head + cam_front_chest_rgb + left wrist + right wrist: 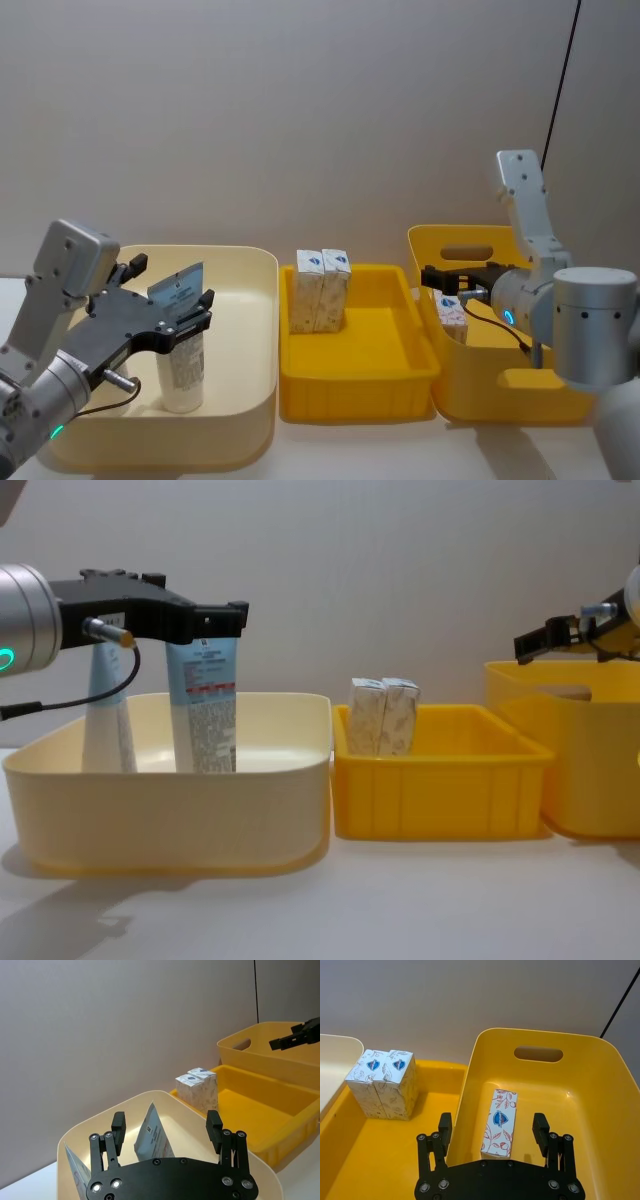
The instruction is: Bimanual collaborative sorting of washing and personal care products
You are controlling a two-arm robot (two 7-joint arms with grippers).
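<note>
A tall pouch (180,345) stands upright in the cream bin (255,330), its top between the spread fingers of my open left gripper (172,285). From the chest the pouch (205,705) stands beside a pale-blue tapered tube (105,715), with the left gripper (225,620) at the pouch's top. Two cream cartons with blue print (322,290) stand side by side in the middle yellow tray (360,390). A red-print carton (499,1122) leans in the right yellow bin (580,1090), and my open right gripper (492,1127) hovers just above it.
The three containers sit in a row on a white table (400,900), nearly touching. The right bin has a handle slot (538,1053) in its far wall. A plain wall stands close behind. The middle tray's right half is bare.
</note>
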